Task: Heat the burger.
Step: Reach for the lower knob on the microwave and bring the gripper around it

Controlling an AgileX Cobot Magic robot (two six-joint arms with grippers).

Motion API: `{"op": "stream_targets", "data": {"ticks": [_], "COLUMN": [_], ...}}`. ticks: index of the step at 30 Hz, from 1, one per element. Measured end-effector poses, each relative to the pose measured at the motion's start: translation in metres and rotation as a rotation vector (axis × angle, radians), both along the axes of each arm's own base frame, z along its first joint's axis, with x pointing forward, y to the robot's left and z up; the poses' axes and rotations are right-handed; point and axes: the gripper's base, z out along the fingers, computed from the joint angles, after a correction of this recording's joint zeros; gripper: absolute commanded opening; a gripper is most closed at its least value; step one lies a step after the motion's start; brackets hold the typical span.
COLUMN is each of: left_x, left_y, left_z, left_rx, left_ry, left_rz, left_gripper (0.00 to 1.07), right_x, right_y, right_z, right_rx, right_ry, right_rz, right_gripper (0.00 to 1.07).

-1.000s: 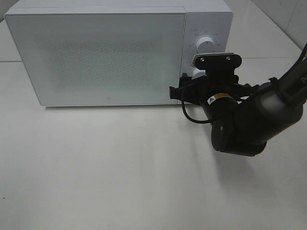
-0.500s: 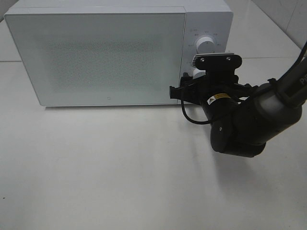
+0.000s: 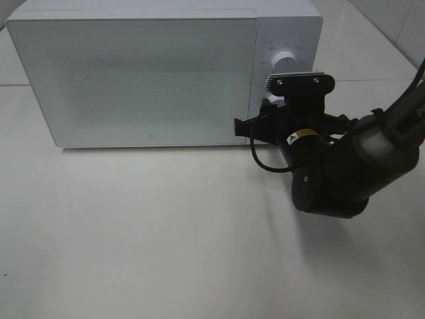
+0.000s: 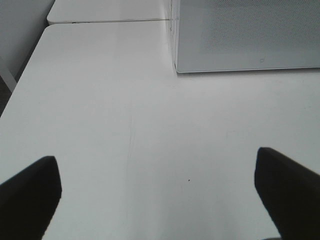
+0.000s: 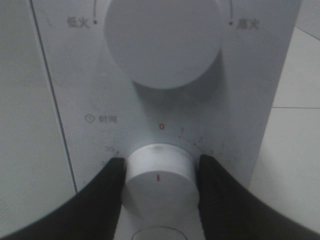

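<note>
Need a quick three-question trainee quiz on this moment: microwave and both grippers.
1. True or false: the microwave door stands open.
2. What does the right gripper clasp? A) a plate B) the lower knob C) a cup
3. Short answer: is the left gripper open or shut, and does it hold anything?

Key: 1 false, the door is closed. 2 B. 3 open, holding nothing.
</note>
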Motion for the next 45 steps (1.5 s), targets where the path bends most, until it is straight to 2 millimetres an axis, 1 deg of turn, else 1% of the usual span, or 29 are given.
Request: {"op": "stream_targets", "data": {"ticks": [1, 2, 3, 4, 20, 25, 32, 35, 37, 39, 40, 41, 42, 44, 45], "left_x": [0.0, 0.0, 0.0, 0.0, 0.0, 0.0, 0.0, 0.0, 0.0, 0.0, 0.0, 0.0, 0.0, 0.0, 0.0], "left_y": [0.0, 0.0, 0.0, 0.0, 0.0, 0.0, 0.0, 0.0, 0.0, 0.0, 0.0, 0.0, 0.0, 0.0, 0.0], "left_z": [0.0, 0.0, 0.0, 0.0, 0.0, 0.0, 0.0, 0.0, 0.0, 0.0, 0.0, 0.0, 0.0, 0.0, 0.0], "left_rx": [0.0, 0.0, 0.0, 0.0, 0.0, 0.0, 0.0, 0.0, 0.0, 0.0, 0.0, 0.0, 0.0, 0.0, 0.0], "left_ry": [0.0, 0.0, 0.0, 0.0, 0.0, 0.0, 0.0, 0.0, 0.0, 0.0, 0.0, 0.0, 0.0, 0.0, 0.0], "left_rz": [0.0, 0.0, 0.0, 0.0, 0.0, 0.0, 0.0, 0.0, 0.0, 0.0, 0.0, 0.0, 0.0, 0.0, 0.0], "left_gripper": [1.0, 1.0, 1.0, 1.0, 1.0, 1.0, 1.0, 1.0, 1.0, 1.0, 1.0, 1.0, 1.0, 1.0, 1.0], "right_x": [-0.0001, -0.0001, -0.0001, -0.0001, 0.0001, 0.0001, 0.0001, 0.0001, 0.0001, -0.0001, -0.0001, -0.0001, -0.0001, 0.0001, 0.0001], "right_y": [0.0, 0.0, 0.0, 0.0, -0.0002, -0.0001, 0.0, 0.0002, 0.0002, 0.0003, 0.0003, 0.0004, 0.0004, 0.0001, 0.0001], "right_z": [-0.0001, -0.0001, -0.0002, -0.0002, 0.0009, 0.0009, 0.0009, 0.0009, 0.0009, 0.0008, 0.0008, 0.0008, 0.0008, 0.0009, 0.0009], "right_rx": [0.001, 0.001, 0.001, 0.001, 0.001, 0.004, 0.032, 0.103, 0.121, 0.197, 0.197, 0.25, 0.25, 0.339, 0.339], "right_ry": [0.004, 0.004, 0.005, 0.005, -0.006, -0.007, -0.006, -0.004, -0.004, -0.001, -0.001, 0.0, 0.0, 0.002, 0.002], "right_rz": [0.0, 0.0, 0.0, 0.0, -0.002, -0.002, -0.006, -0.017, -0.021, -0.033, -0.033, -0.042, -0.042, -0.056, -0.056], "right_gripper": [0.07, 0.07, 0.02, 0.0, 0.0, 0.03, 0.03, 0.03, 0.04, 0.04, 0.04, 0.04, 0.04, 0.04, 0.04]}}
